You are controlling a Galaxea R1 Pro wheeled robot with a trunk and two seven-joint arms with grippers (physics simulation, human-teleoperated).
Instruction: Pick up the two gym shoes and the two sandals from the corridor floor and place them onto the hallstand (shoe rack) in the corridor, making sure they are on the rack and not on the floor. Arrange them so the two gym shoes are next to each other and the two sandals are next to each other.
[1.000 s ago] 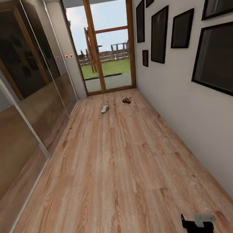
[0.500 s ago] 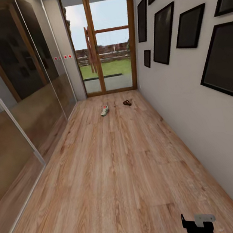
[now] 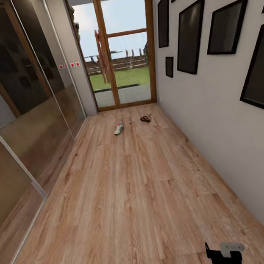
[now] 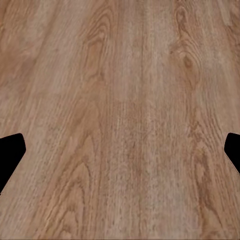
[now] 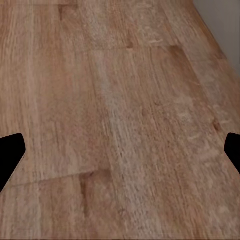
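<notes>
Closer now, white gym shoe (image 3: 119, 128) and brown sandal (image 3: 145, 119); both grippers spread.

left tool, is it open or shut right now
Open and empty. In the left wrist view the two dark fingertips sit at opposite edges of the picture, with bare corridor floor between them and nothing held.

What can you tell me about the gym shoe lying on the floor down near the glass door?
The gym shoe is small and far off in the head view, so detail is scarce. It looks mostly white, with a reddish patch near its far end and a greenish edge. It lies flat on the wood-plank corridor floor, lengthwise roughly along the corridor, short of the glass door. A brown sandal lies apart from it, nearer the picture wall. Nothing else touches it; only one gym shoe is discernible.
</notes>
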